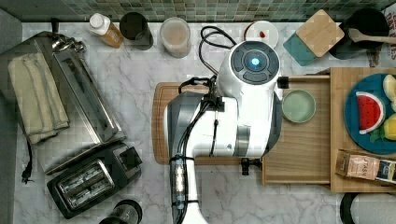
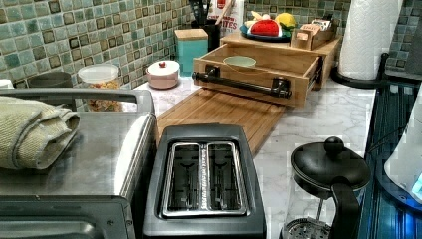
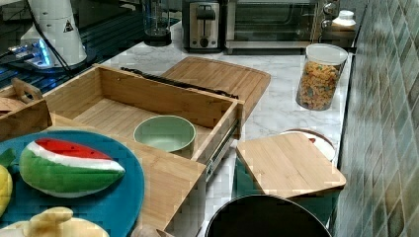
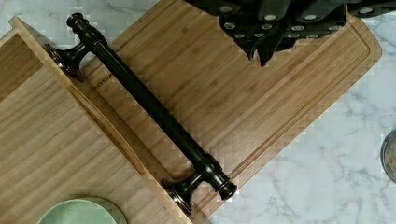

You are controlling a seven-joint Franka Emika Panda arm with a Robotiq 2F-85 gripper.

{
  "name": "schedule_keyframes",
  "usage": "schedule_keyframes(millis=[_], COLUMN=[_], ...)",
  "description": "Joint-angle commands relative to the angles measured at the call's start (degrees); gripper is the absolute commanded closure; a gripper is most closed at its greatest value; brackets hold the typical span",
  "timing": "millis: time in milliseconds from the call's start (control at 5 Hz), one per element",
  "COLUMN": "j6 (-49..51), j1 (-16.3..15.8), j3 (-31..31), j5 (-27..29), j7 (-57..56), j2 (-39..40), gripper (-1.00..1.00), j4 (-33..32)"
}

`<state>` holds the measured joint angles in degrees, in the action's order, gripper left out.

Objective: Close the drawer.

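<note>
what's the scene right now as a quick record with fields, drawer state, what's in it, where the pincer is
drawer: light-wood drawer pulled well out of the wooden box
handle: black bar handle across the drawer's front, nothing touching it
contents: one pale green bowl on the drawer floor
pincer: pincer seen in the wrist view above the cutting board, apart from the handle
in front of drawer: the cutting board lies flat on the marble counter
on box top: blue plate with toy fruit
task status: drawer not yet closed

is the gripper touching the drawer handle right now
Apart. In the wrist view the gripper hangs over the cutting board, with bare board between it and the drawer's black handle.
</note>
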<state>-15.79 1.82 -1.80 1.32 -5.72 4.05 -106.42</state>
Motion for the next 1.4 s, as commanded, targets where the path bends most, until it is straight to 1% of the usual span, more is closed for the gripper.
schedule_keyframes(millis=[200, 400, 600, 800, 1000, 1200, 1400], j6=[-0.01, -2.44, -4.67, -7.66, -12.16, -14.25, -14.45], j1=[0.17, -0.06, -0.95, -2.32, -3.97, -5.10, -6.05], j3=[-0.16, 0.43, 1.39, 2.36, 4.21, 4.92, 5.22], j5=[0.01, 0.77, 1.08, 0.89, 0.06, -0.67, -5.18], j7=[0.00, -2.47, -7.70, -13.27, -16.49, -18.97, -19.69], j2=[0.00, -3.05, -5.73, -7.73, -10.33, -10.08, -7.57], gripper=[1.00, 1.00, 1.00, 1.00, 1.00, 1.00, 1.00], j4=[-0.64, -4.77, -8.69, -12.57, -17.61, -19.83, -19.95])
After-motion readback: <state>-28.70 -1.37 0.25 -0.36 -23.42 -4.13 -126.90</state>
